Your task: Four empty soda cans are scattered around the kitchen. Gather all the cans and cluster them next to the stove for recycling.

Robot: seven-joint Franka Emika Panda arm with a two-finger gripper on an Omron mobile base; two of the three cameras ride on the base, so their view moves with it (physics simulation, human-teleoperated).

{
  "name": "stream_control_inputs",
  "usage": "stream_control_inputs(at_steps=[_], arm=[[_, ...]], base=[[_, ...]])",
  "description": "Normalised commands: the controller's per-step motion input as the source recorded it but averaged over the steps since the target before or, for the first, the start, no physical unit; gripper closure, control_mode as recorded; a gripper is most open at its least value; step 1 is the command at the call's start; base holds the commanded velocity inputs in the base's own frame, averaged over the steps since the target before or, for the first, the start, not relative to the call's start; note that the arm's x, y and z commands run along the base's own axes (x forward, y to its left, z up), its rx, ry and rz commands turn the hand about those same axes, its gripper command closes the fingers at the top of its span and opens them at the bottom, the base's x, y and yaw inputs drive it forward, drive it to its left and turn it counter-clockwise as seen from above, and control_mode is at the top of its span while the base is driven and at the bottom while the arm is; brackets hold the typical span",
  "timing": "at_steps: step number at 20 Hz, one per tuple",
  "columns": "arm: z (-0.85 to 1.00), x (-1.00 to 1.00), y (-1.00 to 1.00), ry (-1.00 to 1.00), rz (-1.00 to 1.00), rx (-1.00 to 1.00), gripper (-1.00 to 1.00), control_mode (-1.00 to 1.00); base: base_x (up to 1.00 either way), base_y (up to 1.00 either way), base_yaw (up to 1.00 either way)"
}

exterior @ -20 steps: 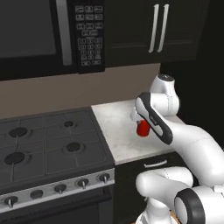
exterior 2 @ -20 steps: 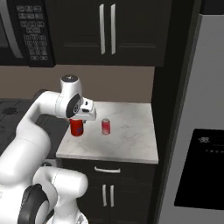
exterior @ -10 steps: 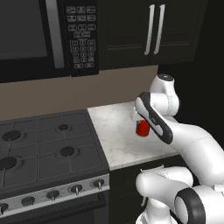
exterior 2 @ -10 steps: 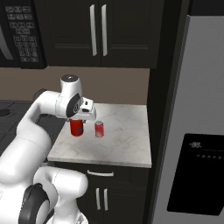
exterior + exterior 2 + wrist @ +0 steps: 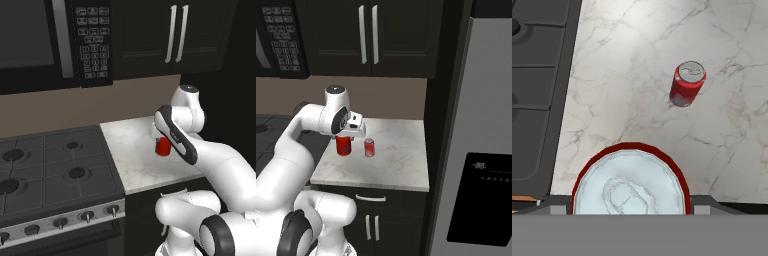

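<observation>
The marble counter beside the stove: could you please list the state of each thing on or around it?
gripper: shut on the held red can, above the counter.
held red can: upright, carried.
second red can: upright, standing free on the counter.
stove: grates bare, no flame showing.
upper cabinet doors: closed.
microwave: door closed.

You see a red can with a shiny silver metal top. The other red can looks the same. The counter is smooth white marble with grey veins. The stove top is dull black, its knobs shiny silver.
</observation>
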Motion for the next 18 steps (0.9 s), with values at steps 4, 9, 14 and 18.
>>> stream_control_inputs(at_steps=[4,9,14,18], arm=[[-0.01,0.02,0.01,0.0,0.0,-0.02,1.0,-1.0],[-0.08,0.29,0.15,0.0,-0.14,-0.1,1.0,-1.0],[-0.13,0.37,0.16,0.02,-0.17,-0.04,1.0,-1.0],[-0.17,0.37,0.04,0.06,-0.1,0.0,1.0,-1.0]], base=[[0.01,0.0,0.0],[0.0,0.0,0.0],[0.0,0.0,0.0],[0.0,0.0,0.0]])
